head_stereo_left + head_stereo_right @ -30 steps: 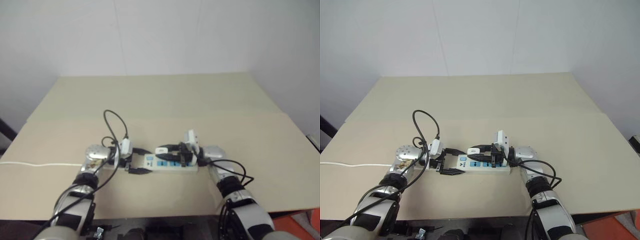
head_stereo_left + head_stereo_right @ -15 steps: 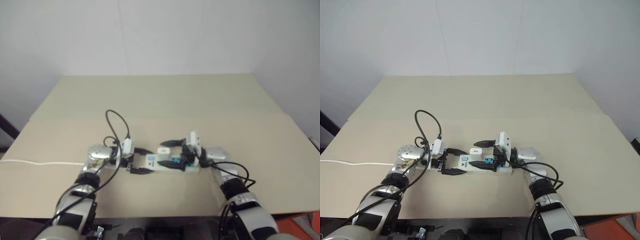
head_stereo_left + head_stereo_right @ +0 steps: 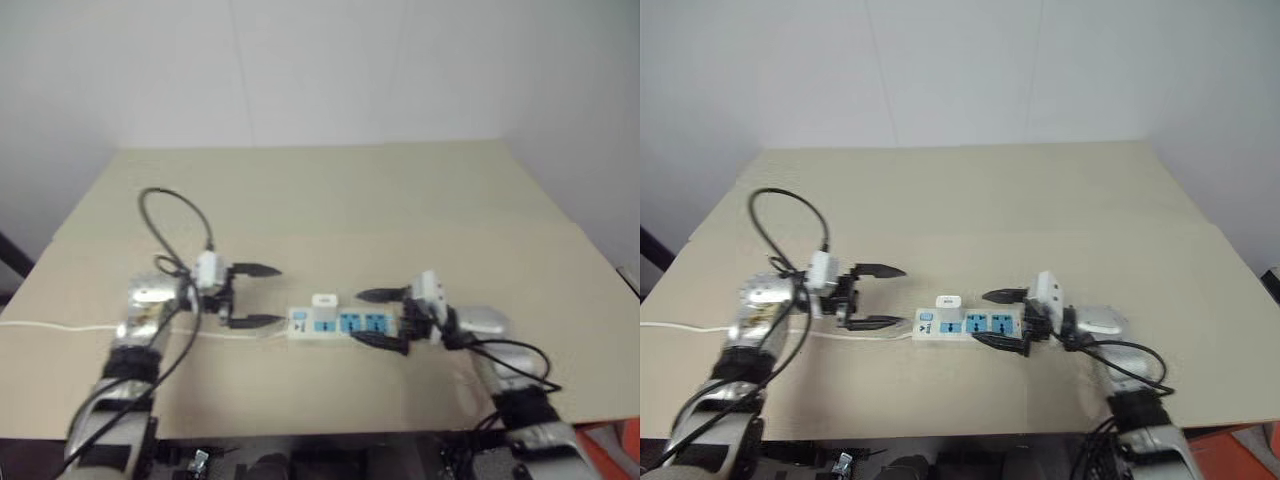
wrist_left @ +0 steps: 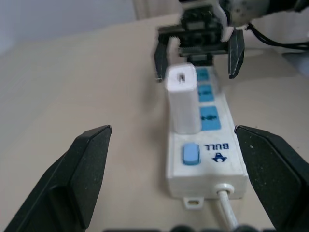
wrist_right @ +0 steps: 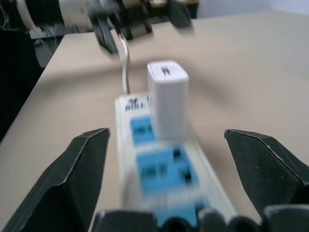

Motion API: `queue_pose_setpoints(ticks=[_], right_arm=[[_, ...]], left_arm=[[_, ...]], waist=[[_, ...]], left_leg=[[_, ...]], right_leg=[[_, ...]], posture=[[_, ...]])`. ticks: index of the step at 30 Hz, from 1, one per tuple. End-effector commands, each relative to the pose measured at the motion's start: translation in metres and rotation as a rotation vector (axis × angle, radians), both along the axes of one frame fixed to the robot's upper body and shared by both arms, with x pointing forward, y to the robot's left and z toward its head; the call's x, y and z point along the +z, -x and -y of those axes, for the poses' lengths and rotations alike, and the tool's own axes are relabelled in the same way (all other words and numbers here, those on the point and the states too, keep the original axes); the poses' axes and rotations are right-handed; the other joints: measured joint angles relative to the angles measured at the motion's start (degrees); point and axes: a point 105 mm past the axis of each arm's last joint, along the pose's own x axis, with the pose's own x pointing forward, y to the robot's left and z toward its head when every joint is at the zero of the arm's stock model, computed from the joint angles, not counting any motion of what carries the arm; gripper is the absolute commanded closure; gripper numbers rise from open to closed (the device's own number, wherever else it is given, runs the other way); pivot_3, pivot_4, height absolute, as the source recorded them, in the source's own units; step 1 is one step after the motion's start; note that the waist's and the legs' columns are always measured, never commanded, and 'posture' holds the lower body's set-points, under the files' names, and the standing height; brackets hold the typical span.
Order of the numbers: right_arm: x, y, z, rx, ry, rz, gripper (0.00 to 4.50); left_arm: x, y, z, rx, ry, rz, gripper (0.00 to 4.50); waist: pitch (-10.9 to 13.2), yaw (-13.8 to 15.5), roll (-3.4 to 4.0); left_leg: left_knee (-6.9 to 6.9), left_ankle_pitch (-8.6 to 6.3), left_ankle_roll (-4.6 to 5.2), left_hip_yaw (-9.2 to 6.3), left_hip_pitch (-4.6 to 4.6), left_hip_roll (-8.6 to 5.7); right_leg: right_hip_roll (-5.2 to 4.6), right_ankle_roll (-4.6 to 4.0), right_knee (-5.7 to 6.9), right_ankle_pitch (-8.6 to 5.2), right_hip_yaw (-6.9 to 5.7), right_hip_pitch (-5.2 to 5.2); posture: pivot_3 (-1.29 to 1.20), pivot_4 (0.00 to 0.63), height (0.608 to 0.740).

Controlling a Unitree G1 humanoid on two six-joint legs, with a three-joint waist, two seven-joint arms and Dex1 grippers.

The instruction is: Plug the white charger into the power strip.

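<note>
Now, from the head you see the white charger [image 3: 949, 301] standing up in the power strip [image 3: 970, 325] mid-table, both claws wide apart: left gripper [image 3: 878, 296], right gripper [image 3: 1000, 318]. From each wrist, you see it plugged in nearest the switch. Job looks done.

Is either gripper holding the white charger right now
No, the white charger stands alone in the power strip, both grippers open and clear.

Left gripper [image 3: 262, 296] opened, right gripper [image 3: 384, 318] too (both withdrawn sideways)
</note>
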Motion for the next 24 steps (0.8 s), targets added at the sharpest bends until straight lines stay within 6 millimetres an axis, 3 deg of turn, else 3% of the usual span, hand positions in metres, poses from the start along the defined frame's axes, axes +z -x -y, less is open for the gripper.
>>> queue_pose_setpoints(ticks=[1, 7, 10, 15, 24], right_arm=[[0.036, 0.013, 0.025, -0.037, 0.031, 0.095, 0.00], [0.045, 0.040, 0.076, -0.152, 0.245, 0.058, 0.00], [0.040, 0.051, 0.099, -0.206, 0.350, -0.012, 0.00], [0.035, 0.051, 0.120, -0.258, 0.353, -0.022, 0.00], [0.031, 0.039, 0.134, -0.330, 0.438, 0.022, 0.00]], left_arm=[[0.015, 0.011, -0.021, 0.059, 0.013, 0.013, 0.02], [-0.002, 0.035, -0.052, 0.144, -0.092, -0.068, 0.02], [-0.003, 0.048, -0.055, 0.159, -0.083, -0.079, 0.02], [-0.006, 0.053, -0.053, 0.199, -0.066, -0.085, 0.02], [-0.002, 0.047, -0.048, 0.199, -0.054, -0.081, 0.02]], waist=[[0.09, 0.12, 0.07], [0.30, 0.33, -0.06], [0.48, 0.38, -0.16], [0.63, 0.41, -0.40], [0.72, 0.41, -0.42]], left_leg=[[-0.04, 0.00, 0.00, 0.01, -0.02, 0.01], [-0.12, -0.01, 0.01, 0.05, 0.02, 0.05], [-0.12, -0.02, 0.03, 0.09, 0.02, 0.06], [-0.12, -0.03, 0.03, 0.12, 0.12, 0.20], [-0.20, -0.03, 0.03, 0.21, 0.12, 0.13]], right_leg=[[0.00, 0.00, -0.04, 0.00, 0.00, -0.01], [0.01, 0.00, -0.17, -0.04, -0.05, 0.10], [-0.02, -0.01, -0.17, -0.05, -0.05, 0.11], [-0.06, 0.09, -0.18, -0.10, -0.08, 0.29], [-0.06, -0.04, -0.19, -0.03, -0.06, 0.23]], posture=[[0.00, 0.150, 0.740], [0.00, 0.150, 0.740], [0.00, 0.150, 0.740], [0.00, 0.150, 0.740], [0.00, 0.150, 0.740]])
